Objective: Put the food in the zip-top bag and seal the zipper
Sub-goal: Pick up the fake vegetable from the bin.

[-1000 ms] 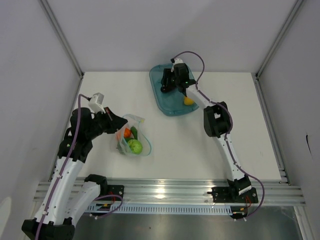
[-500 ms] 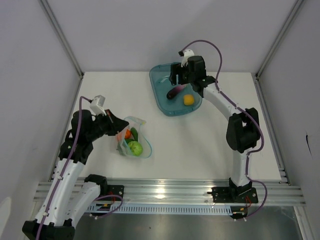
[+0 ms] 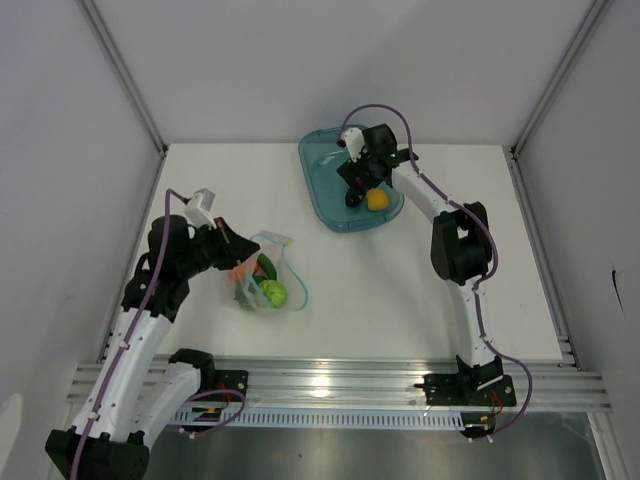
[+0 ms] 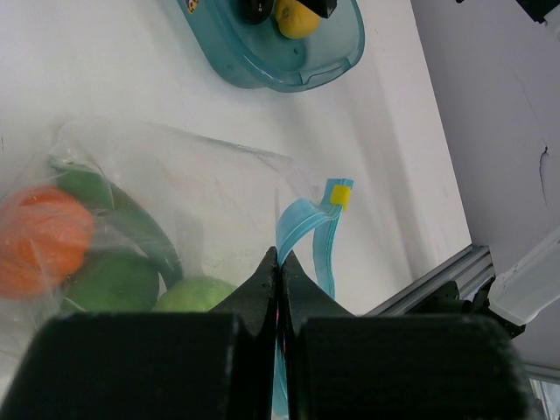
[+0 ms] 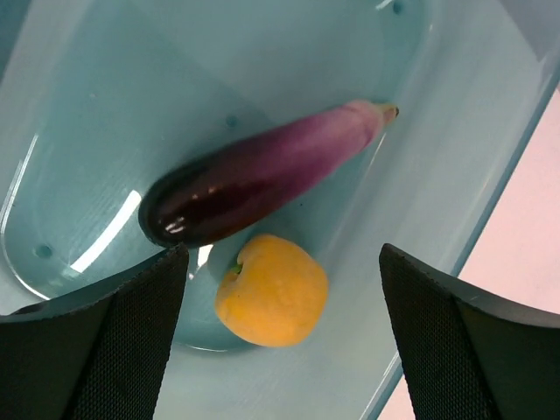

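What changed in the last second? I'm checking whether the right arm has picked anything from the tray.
The right gripper rose off the teal tray, then came back down over the eggplant and yellow ball, open and holding nothing. Both pieces remain in the tray. The left gripper stays shut on the zip-top bag at its mouth.

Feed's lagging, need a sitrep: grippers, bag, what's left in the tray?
Left gripper shut on zip-top bag mouth. Right gripper open above teal tray. Eggplant, yellow ball unbagged in tray; at least four pieces bagged. Nothing in the way.
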{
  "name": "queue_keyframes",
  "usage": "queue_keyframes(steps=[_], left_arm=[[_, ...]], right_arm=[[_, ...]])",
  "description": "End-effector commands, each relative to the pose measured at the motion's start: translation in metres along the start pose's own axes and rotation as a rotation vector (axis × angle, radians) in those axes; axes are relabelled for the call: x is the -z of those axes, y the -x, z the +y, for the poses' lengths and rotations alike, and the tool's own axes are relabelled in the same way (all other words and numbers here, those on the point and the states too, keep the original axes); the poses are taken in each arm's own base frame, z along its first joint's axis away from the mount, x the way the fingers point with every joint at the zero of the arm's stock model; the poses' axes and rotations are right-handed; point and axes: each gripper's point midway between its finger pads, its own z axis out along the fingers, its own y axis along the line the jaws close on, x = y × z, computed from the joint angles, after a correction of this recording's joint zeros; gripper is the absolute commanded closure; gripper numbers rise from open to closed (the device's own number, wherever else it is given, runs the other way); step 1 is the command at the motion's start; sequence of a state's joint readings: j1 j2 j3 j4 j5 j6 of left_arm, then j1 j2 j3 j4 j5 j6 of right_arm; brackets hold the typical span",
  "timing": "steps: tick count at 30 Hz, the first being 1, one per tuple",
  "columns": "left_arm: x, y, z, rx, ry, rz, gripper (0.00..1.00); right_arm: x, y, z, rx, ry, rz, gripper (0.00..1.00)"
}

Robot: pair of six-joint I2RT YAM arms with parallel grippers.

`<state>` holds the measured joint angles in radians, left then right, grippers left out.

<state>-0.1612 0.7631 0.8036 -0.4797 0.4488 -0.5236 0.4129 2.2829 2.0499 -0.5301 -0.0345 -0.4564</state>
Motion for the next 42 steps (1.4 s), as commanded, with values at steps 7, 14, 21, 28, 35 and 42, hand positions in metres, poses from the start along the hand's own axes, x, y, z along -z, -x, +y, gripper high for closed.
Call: queue_keyframes(steps=[7, 14, 21, 28, 35, 42], left_arm=[[-0.002, 0.011, -0.008, -0.009, -0.041, -0.032, 0.99], [0.004, 0.009, -0.010, -0.015, -0.044, -0.037, 0.99], [0.007, 0.009, -0.015, -0.010, -0.059, -0.038, 1.00], [0.009, 0.008, -0.014, -0.013, -0.056, -0.042, 0.99], [0.007, 0.007, -0.013, -0.015, -0.055, -0.035, 0.99], [0.004, 0.005, -0.016, -0.013, -0.080, -0.013, 0.99]], right_arm=[[-0.014, 0.018, 0.003, -0.287, -0.042, 0.023, 0.08], [-0.037, 0.009, 0.023, -0.705, -0.070, 0.046, 0.12], [-0.050, 0.006, 0.035, -0.887, -0.126, 0.060, 0.25], [-0.065, -0.015, 0.037, -0.901, -0.209, 0.115, 0.38], [-0.064, 0.007, 0.024, -0.874, -0.214, 0.017, 0.73], [0.012, 0.119, 0.003, -0.828, -0.126, -0.294, 1.00]])
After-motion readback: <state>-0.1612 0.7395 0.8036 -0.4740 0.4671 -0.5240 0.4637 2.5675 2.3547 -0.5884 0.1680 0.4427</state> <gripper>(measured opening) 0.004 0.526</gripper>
